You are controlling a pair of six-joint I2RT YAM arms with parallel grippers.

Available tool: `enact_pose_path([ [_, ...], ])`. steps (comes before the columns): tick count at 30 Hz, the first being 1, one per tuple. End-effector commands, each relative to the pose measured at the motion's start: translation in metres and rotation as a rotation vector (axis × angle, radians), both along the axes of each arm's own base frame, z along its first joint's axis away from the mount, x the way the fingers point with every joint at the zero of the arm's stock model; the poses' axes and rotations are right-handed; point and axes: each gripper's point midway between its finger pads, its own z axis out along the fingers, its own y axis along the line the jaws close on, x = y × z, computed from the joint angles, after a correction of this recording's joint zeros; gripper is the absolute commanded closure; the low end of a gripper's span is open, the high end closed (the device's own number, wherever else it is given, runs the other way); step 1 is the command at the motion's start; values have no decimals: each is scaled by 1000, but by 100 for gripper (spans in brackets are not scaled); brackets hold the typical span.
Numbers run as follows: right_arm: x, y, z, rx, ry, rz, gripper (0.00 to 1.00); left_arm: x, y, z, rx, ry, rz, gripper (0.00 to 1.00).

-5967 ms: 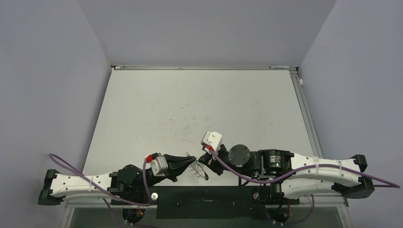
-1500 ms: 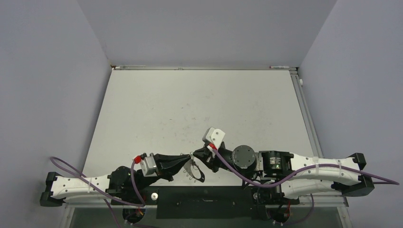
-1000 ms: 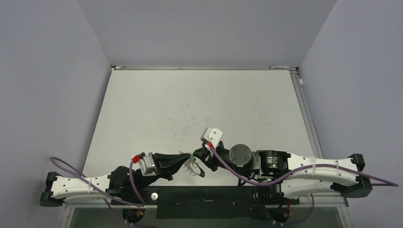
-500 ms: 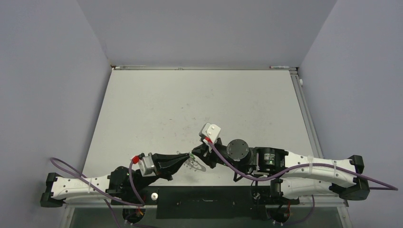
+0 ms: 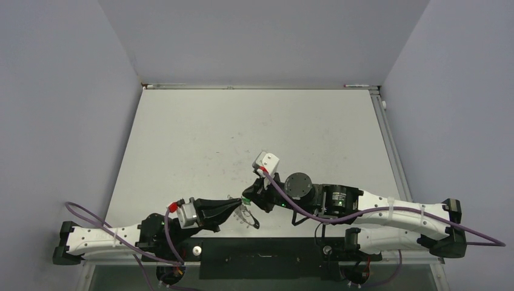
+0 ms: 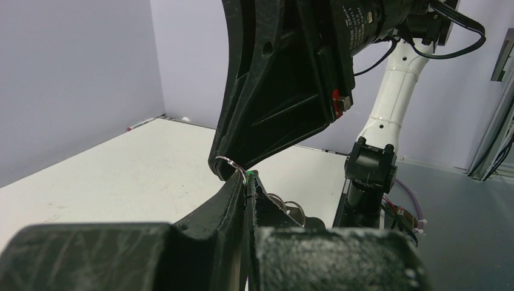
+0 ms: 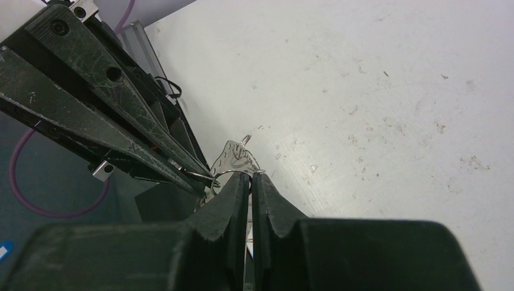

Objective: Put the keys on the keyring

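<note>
With the left gripper (image 6: 248, 183) pinched on the keyring and the right gripper (image 7: 250, 179) apparently clamping the green key at mid-frame, we should thread slowly without loosening either grip.

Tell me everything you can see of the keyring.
The keyring is thin, clear plastic, with tiny wire loops along its rim. It is held clear of the table near its near edge, apparently pinched at one side by the shut left claw. The tip of the shut right claw meets it there; a small wire loop shows between the two tips.
</note>
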Motion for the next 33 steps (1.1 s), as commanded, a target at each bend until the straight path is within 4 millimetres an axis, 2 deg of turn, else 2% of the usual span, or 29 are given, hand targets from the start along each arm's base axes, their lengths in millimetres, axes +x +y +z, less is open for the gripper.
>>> enact_pose_path([
  [1,10,-4,-10,-11,42,-65,95,-13,10,38,-136,-53,-63,100],
  [9,10,-11,-14,-11,54,-90,95,-9,12,37,-140,-44,-40,100],
  [12,12,-14,-9,2,27,-95,95,-10,10,32,-114,-56,-44,100],
  [16,22,-26,2,5,-65,-129,95,-10,10,29,-70,-60,-43,100],
  [20,43,-40,-5,-22,-173,-220,95,-4,11,24,0,-43,-12,100],
  [24,79,-52,-41,-139,-204,-396,95,7,9,17,83,-6,52,100],
  [28,117,-58,-102,-215,-20,-529,95,10,4,14,135,23,61,100],
  [30,123,-56,-131,-199,91,-514,95,12,4,12,157,43,74,100],
  [33,124,-55,-156,-179,164,-501,95,15,4,7,183,67,90,100],
])
